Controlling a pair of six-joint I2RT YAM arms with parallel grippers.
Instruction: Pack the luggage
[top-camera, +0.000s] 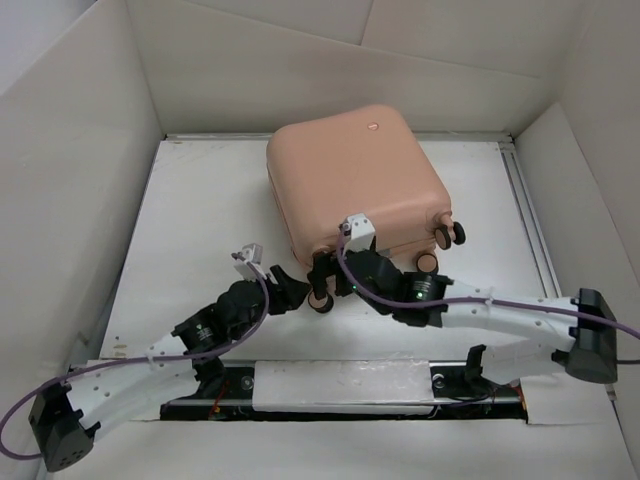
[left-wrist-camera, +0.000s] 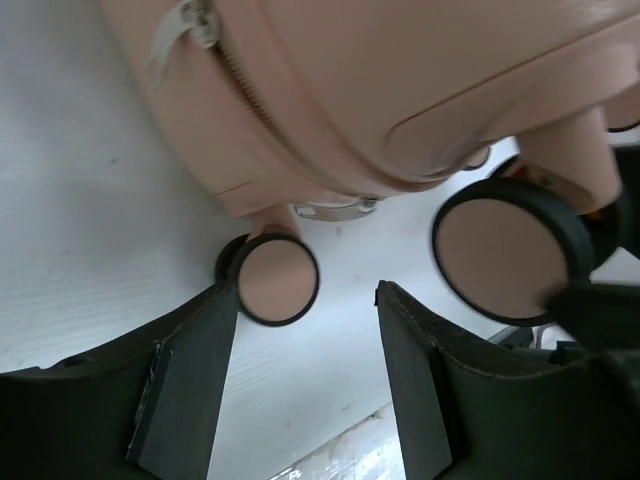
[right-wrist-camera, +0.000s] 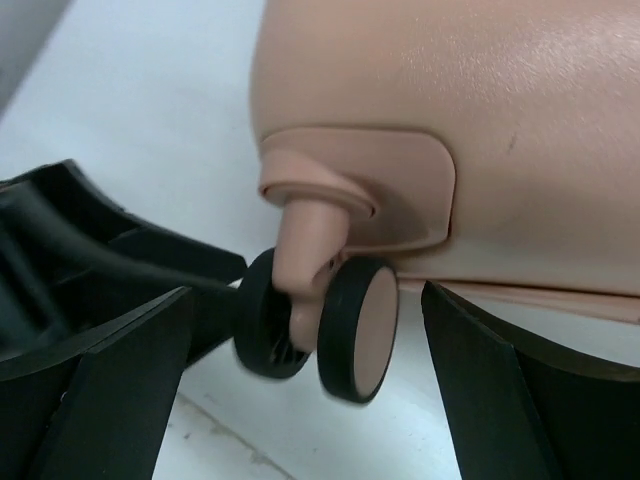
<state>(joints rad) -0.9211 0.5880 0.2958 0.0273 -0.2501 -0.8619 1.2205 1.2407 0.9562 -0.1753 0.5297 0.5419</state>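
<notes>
Suitcase: one pink suitcase (top-camera: 355, 180). It is zipped shut and lies flat on the white table (top-camera: 200, 200), in the middle and toward the back.
Wheels: from above I count three wheels (top-camera: 427, 262) on the side of the suitcase that faces the arms. The arms hide the rest of that side.
Zipper: one zipper (left-wrist-camera: 250, 80) runs along the edge of the suitcase, with one pale pull tab (left-wrist-camera: 190, 25).
Arms: two. The left arm (top-camera: 130, 375) comes in from the near left corner and the right arm (top-camera: 500, 320) from the near right. Both reach the same near corner of the suitcase.
Left gripper: the left gripper (left-wrist-camera: 305, 300) has its two fingers apart and holds nothing. Its camera shows four wheels, one just past a fingertip, one off to the side and two small ones partly hidden.
Right gripper: the right gripper (right-wrist-camera: 305, 295) has its two fingers spread wide. One double wheel (right-wrist-camera: 330, 325) on its pink stem sits in the gap, and neither finger touches it.
Walls: plain white walls (top-camera: 80, 150) stand around the table on three sides.
</notes>
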